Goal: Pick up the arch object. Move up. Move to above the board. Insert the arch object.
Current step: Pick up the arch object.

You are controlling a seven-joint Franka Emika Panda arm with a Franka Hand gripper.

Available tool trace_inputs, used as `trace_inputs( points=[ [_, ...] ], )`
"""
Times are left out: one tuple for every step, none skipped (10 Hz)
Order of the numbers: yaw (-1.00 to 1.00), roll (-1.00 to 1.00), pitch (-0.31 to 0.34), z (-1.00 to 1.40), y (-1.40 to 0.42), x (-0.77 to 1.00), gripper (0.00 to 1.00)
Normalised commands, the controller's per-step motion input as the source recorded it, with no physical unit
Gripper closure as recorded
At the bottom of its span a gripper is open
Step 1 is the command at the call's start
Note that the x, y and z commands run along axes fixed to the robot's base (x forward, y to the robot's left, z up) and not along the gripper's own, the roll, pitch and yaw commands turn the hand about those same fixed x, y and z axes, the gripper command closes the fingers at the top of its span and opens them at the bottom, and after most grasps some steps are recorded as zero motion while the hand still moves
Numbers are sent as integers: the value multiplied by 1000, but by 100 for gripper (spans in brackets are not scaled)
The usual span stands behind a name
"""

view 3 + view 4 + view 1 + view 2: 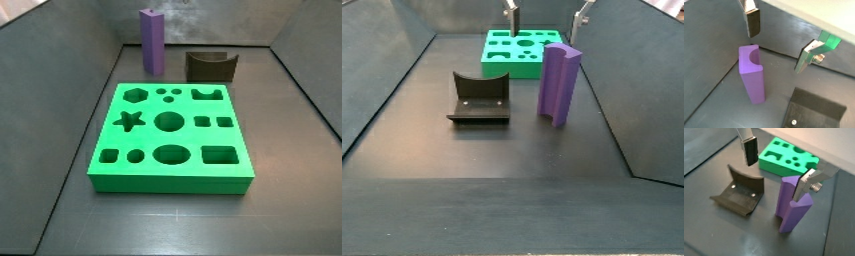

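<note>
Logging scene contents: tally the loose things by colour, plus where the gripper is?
Purple: 1, the arch object, upright
Green: 1, the board
Dark: 1, the fixture
Total: 3
The gripper hangs open above the arch object, holding nothing.

Dark grey floor (489, 160) between sloping dark grey walls (382, 80), evenly lit.

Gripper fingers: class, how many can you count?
2. The open gripper hovers above the arch object: one finger on the fixture's side, the other finger opposite.

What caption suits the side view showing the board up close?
Green board in front, purple arch object upright behind it, gripper not visible here.
</note>
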Motion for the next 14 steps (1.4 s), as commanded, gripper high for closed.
trace_inputs(
  points=[
    [-1000,1,0,0,0,0,0],
    [-1000,10,0,0,0,0,0],
    [-749,40,-1,-291,-120,-266,0],
    [-440,93,-83,-523,-266,-409,0],
    [-309,131,-101,-611,-309,-451,0],
    [-266,111,-67,-503,-149,-389,0],
    [-137,41,-10,-171,0,-143,0],
    [-66,0,0,0,69,-51,0],
    [-80,0,6,191,94,-157,0],
    [-217,0,0,217,43,-191,0],
    [-203,21,0,91,0,-111,0],
    [-206,60,0,0,0,-100,0],
    [-214,109,0,-286,-6,0,0],
    [-206,104,-6,-337,0,0,0]
  ],
)
